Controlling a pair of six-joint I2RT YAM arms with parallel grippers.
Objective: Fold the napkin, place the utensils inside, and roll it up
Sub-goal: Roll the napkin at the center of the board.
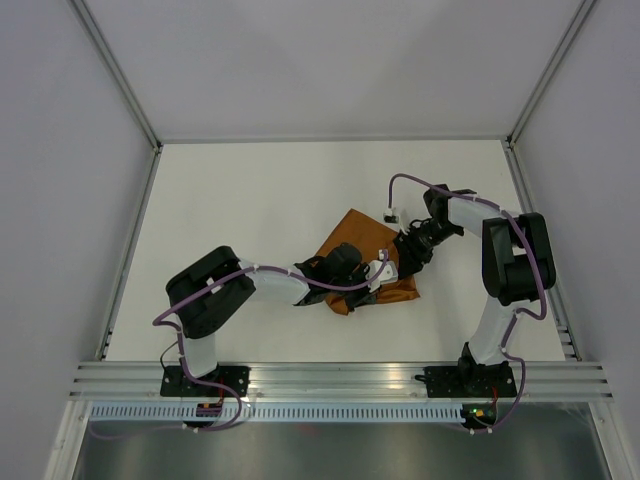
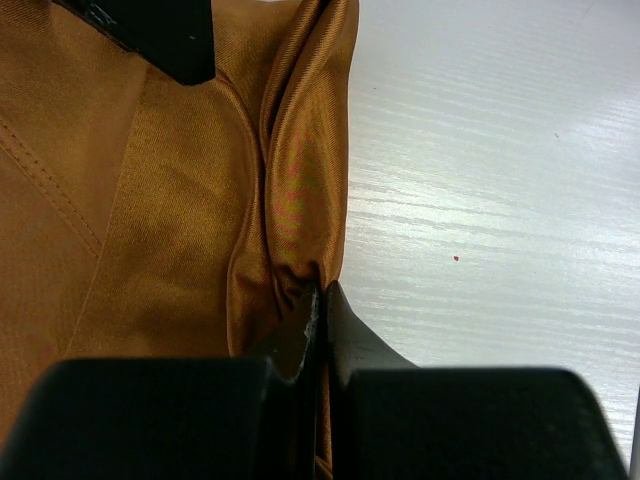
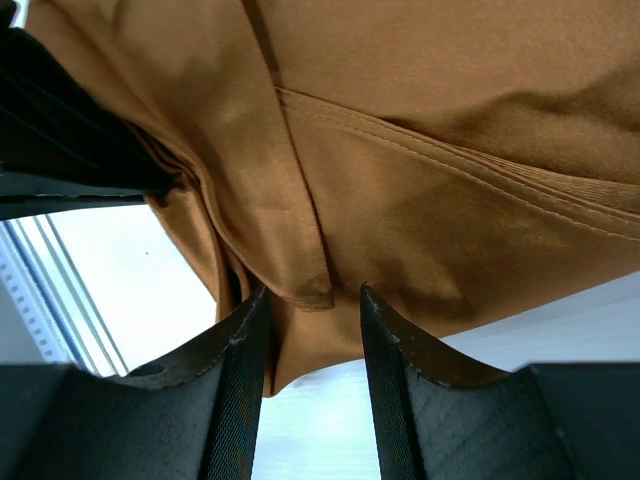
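The rust-orange napkin [image 1: 352,228] lies bunched and folded at the middle of the table, between both grippers. My left gripper [image 1: 377,277] is shut on a raised fold of the napkin [image 2: 180,200], and its jaws meet on the cloth in the left wrist view [image 2: 325,300]. My right gripper [image 1: 408,255] is open at the napkin's right side. In the right wrist view [image 3: 312,310] a hemmed corner of the napkin [image 3: 420,150] hangs between its spread fingers [image 3: 240,370]. The knife is hidden or out of view.
The white table [image 1: 250,200] is walled by grey panels and metal rails. The left gripper's dark body shows at the left of the right wrist view [image 3: 60,130]. A dark finger of the right gripper shows at the top left of the left wrist view [image 2: 160,35].
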